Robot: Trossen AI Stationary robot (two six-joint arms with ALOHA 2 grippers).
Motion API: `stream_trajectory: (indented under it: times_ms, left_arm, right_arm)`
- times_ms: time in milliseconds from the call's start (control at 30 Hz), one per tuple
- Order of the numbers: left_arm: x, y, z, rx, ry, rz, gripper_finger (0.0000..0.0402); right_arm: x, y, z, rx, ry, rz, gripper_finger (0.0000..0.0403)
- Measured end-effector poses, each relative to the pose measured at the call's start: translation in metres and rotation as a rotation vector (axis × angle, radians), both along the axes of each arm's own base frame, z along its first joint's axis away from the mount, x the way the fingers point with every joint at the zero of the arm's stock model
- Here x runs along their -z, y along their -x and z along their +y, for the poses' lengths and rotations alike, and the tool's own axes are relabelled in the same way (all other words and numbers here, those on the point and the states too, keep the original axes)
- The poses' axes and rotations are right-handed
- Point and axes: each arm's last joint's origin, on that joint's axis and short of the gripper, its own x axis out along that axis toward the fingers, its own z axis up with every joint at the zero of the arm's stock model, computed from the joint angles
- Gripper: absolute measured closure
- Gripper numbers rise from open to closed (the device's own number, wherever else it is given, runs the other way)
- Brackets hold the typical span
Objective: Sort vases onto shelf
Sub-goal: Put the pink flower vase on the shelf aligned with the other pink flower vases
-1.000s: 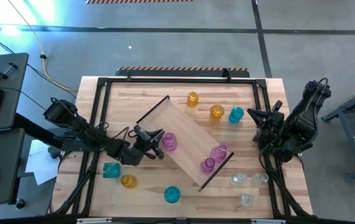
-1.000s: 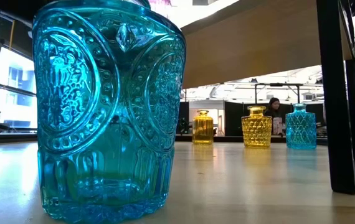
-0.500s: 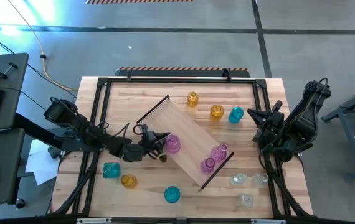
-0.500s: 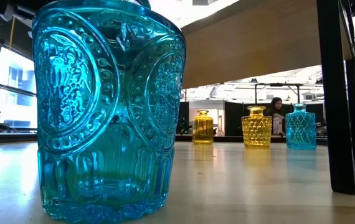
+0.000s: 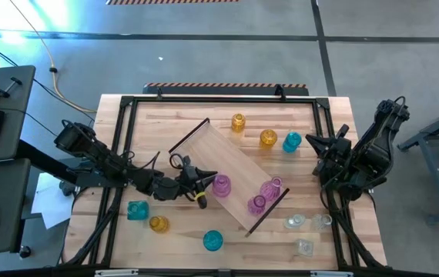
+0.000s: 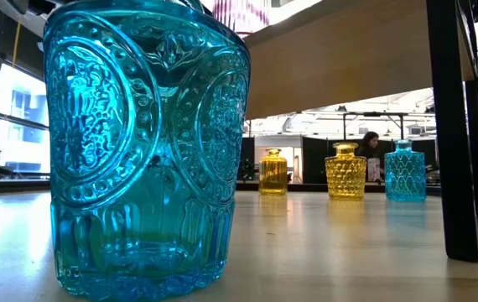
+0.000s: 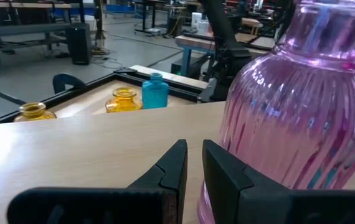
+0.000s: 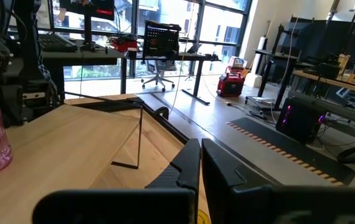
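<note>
Your left gripper (image 5: 202, 187), fingers nearly closed and holding nothing, sits beside a pink vase (image 5: 221, 185) standing on the shelf (image 5: 239, 165), so nudge it gently and low on the body to avoid tipping it, while your right gripper (image 5: 317, 146) waits closed by the table's right edge.

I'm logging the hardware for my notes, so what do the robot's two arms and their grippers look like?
Both arms are dark, jointed and slim, with black cables along them. The left gripper shows a small yellow mark near its tip. In the wrist views each gripper, including the right gripper, has two flat, black, wedge-shaped fingers.
</note>
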Motion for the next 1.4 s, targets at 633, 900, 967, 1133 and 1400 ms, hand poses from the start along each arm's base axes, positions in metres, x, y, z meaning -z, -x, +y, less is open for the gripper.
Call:
stream_trajectory:
  times_ms: [633, 900, 967, 1133, 1400]
  left_arm:
    - [0.009, -0.022, -0.010, -0.015, 0.004, -0.022, 0.0358]
    - [0.021, -0.053, -0.013, -0.098, -0.040, 0.005, 0.0358]
    - [0.024, -0.057, -0.014, -0.085, -0.040, 0.013, 0.0358]
    - [0.022, -0.061, -0.017, -0.046, -0.026, 0.004, 0.0358]
    - [0.013, -0.064, -0.026, 0.021, -0.013, -0.019, 0.0358]
  right_arm:
    - [0.000, 0.000, 0.000, 0.000, -0.001, 0.001, 0.0403]
    - [0.000, 0.000, 0.000, -0.004, -0.008, 0.011, 0.0403]
    - [0.001, 0.000, 0.000, -0.005, -0.010, 0.015, 0.0403]
    - [0.001, 0.000, 0.000, -0.008, -0.014, 0.024, 0.0403]
    - [0.001, 0.000, 0.000, -0.009, -0.012, 0.031, 0.0403]
